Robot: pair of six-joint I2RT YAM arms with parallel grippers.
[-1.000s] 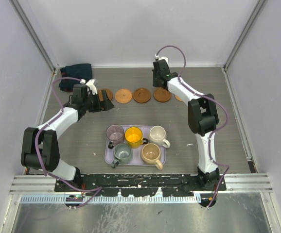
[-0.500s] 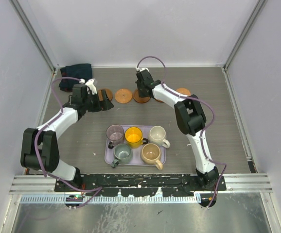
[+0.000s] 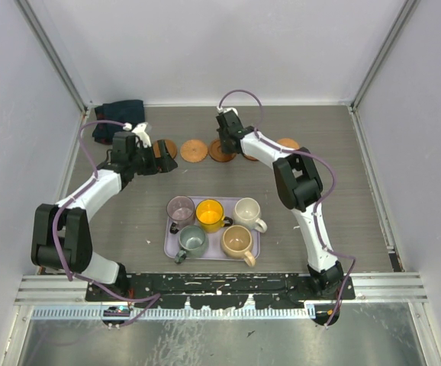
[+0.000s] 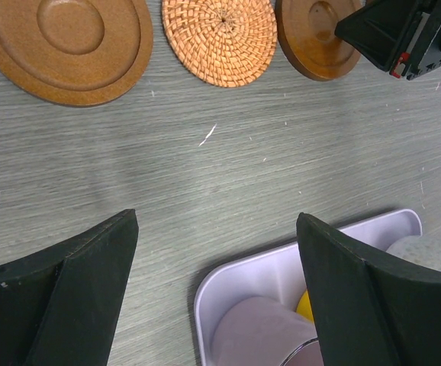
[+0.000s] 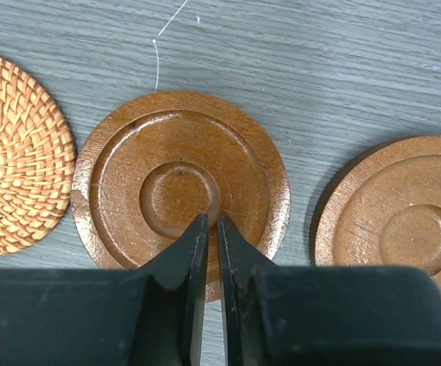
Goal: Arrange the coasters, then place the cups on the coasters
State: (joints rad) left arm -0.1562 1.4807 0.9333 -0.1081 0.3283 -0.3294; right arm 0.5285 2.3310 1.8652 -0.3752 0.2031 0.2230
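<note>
Counter [image 3: 358,198]: grey wood grain, arms bolted at near edge.

Tray [image 3: 167,248]: mid-counter, toward near edge. All five cups [image 3: 236,240] stand in it upright, mouths up, handles pointing various ways. None is on a coaster yet.

Coasters [image 3: 194,150]: five in a loose row along the far edge, running left to right. They are round, so no long axis. They lie flat, and the wooden ones have the ringed face up. The far-right one looks slightly out of line.

Left claw [image 4: 214,229]: fingers wide apart, holding nothing, hanging over bare counter between row and tray.

Right claw [image 5: 209,223]: fingers together, gripping nothing, tips over the centre dish of the dark coaster [image 5: 178,164]. Cannot tell if they touch.

Risks, as I judge them:
- A nudge with pinched tips may skid off the glossy dish.
- A push may drive this coaster into the woven one [image 5: 14,152] or the wooden one [image 5: 403,229], both just beside it.
- Tight spacing could later make the cups knock.
</note>
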